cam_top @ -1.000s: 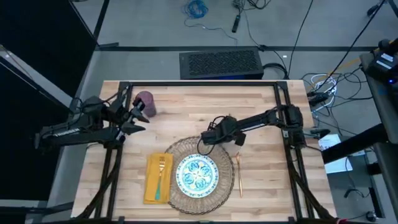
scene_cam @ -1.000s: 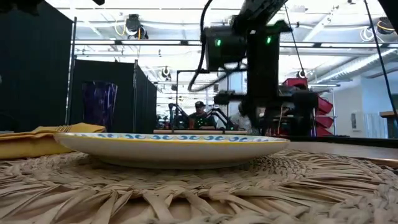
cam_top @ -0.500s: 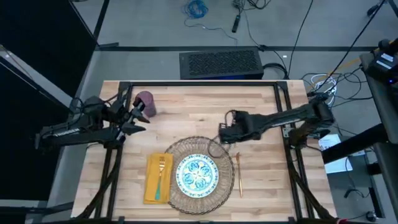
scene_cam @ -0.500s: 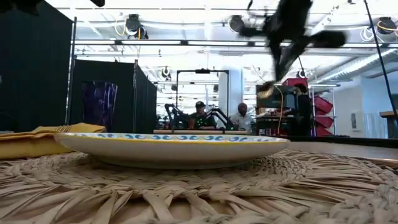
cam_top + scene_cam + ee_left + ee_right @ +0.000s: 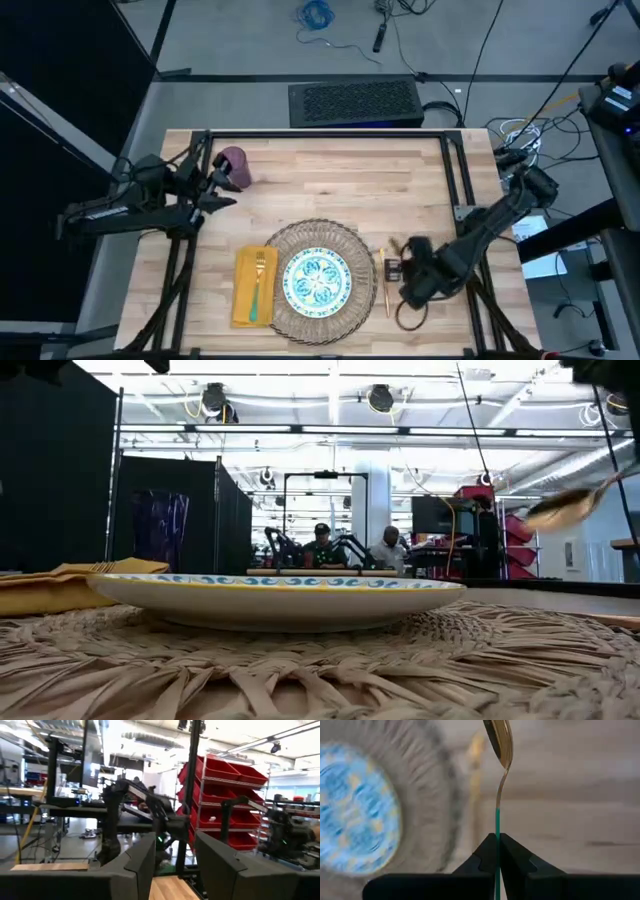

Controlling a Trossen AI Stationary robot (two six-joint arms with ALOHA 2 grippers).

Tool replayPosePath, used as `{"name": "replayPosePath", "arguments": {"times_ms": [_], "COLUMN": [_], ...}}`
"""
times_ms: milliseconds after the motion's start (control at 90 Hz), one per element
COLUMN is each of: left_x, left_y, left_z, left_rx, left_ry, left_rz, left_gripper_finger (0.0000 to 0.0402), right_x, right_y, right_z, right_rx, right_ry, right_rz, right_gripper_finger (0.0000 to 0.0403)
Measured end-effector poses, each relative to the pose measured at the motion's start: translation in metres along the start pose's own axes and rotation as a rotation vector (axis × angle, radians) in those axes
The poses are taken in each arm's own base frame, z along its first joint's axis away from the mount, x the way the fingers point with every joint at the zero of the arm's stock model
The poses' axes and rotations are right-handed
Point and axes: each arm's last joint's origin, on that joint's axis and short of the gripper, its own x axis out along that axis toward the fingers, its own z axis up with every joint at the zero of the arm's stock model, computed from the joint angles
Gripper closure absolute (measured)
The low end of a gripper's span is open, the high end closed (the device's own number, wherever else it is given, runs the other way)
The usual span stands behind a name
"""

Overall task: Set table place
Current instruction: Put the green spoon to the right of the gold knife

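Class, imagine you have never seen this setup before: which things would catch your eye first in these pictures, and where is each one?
The patterned plate stands out first, centred on the round wicker mat at the table's near edge, with a fork on the yellow napkin beside it. Next, the right gripper holds a spoon by its teal handle above the wood just right of the mat. The left gripper waits near the purple cup.

The mat (image 5: 318,281) is placed at the near middle of the table (image 5: 330,180). The plate (image 5: 316,281) is centred on the mat. The napkin (image 5: 255,287) is laid just left of the plate, with the fork (image 5: 258,278) on it. The cup (image 5: 233,167) is set at the far left. The spoon (image 5: 499,750) is held just right of the mat.
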Motion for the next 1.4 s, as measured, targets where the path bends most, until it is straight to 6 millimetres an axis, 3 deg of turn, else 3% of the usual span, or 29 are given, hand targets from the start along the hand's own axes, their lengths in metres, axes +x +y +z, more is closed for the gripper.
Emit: {"name": "replayPosePath", "arguments": {"times_ms": [100, 233, 467, 567, 800, 1122, 1400], "left_x": [0.0, 0.0, 0.0, 0.0, 0.0, 0.0, 0.0], "left_y": [0.0, 0.0, 0.002, 0.003, 0.003, 0.003, 0.003], "left_z": [0.0, -0.001, -0.004, -0.003, -0.002, 0.002, 0.003], "left_rx": [-0.006, -0.029, -0.057, -0.05, -0.03, -0.021, -0.016], "left_ry": [-0.002, 0.006, 0.027, 0.014, 0.001, -0.039, -0.048], "left_rz": [0.007, 0.01, 0.036, 0.061, 0.091, 0.101, 0.099], "left_gripper_finger": [0.0281, 0.0281, 0.0281, 0.0281, 0.0281, 0.0281, 0.0281], "right_x": [0.02, 0.027, 0.003, -0.007, -0.01, -0.009, 0.03], "right_y": [-0.009, -0.013, -0.003, -0.005, -0.02, -0.021, -0.036], "right_z": [0.001, 0.004, 0.014, 0.017, 0.005, 0.0, -0.006], "right_rx": [-0.002, -0.002, -0.031, -0.07, -0.092, -0.089, -0.054], "right_ry": [-0.02, -0.057, -0.151, -0.157, -0.039, 0.039, 0.135], "right_rz": [-0.002, 0.02, 0.051, -0.028, -0.149, -0.199, -0.174], "right_gripper_finger": [0.0402, 0.0403, 0.0403, 0.0403, 0.0403, 0.0403, 0.0403]}}
